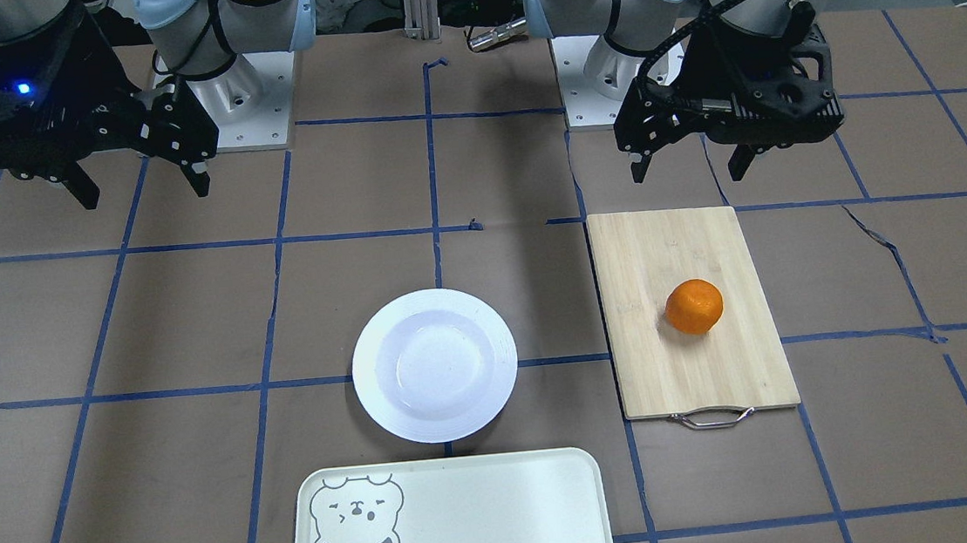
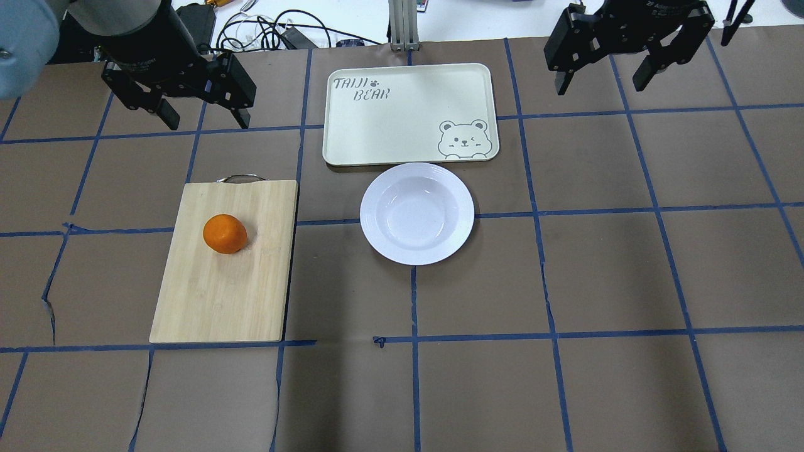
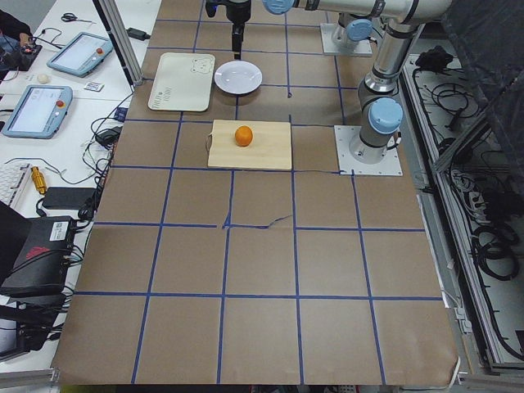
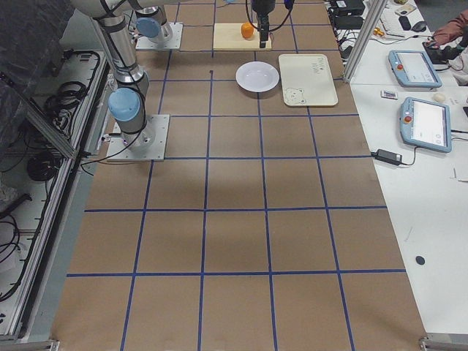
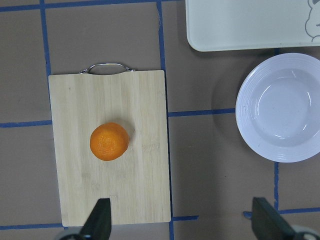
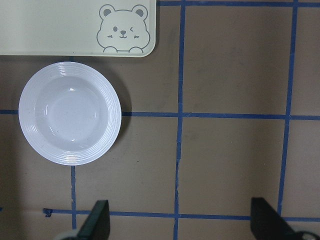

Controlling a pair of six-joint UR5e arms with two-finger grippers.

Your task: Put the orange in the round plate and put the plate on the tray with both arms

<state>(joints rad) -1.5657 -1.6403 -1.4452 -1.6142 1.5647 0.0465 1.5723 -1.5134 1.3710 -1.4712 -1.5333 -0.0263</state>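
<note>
— Front camera: how do my arms sit?
— I see the left gripper [image 1: 691,168] hanging above the table, fingers pointing down and spread, holding nothing. The right gripper [image 1: 144,194] is the same.
— Overhead?
— The orange [image 2: 224,233] lies on the cutting board [image 2: 220,295], at the robot's left. The round plate [image 2: 377,242] sits mid-table, and the tray [image 2: 402,125] is just beyond it.
— Wrists?
— My left camera looks straight down on orange and board, my right on plate and tray corner.
</note>
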